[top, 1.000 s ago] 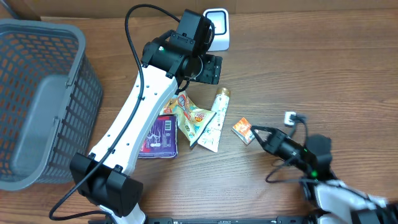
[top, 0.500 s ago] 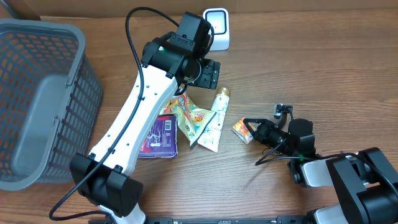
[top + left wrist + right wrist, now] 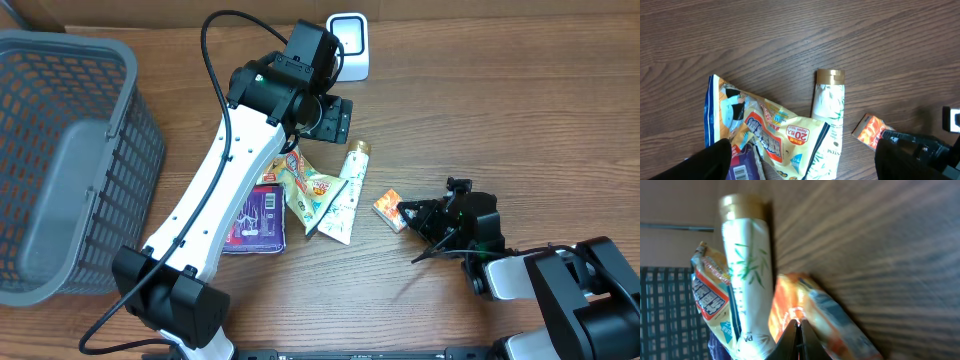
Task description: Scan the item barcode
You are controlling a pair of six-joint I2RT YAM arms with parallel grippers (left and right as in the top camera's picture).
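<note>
The left tool (image 3: 328,118) hangs spread wide, gripping nothing, over the snack bag (image 3: 308,190) and tube (image 3: 349,185) mid-worktop (image 3: 520,110). The scanner (image 3: 349,45) stands at the far edge. The right tool (image 3: 408,212) is pressed together, its tips against the orange packet (image 3: 388,207), which lies just beside the tube, toward the right edge. A basket (image 3: 60,60) fills the left edge

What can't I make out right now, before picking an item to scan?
Purple packet: overhead, the left arm covers part; left wrist, the bottom edge cuts its barcode.
Orange packet: right wrist, blurred, print unreadable.
Scanner: overhead, partly behind the left arm.
Snack bag barcode: none shows in any view.
</note>
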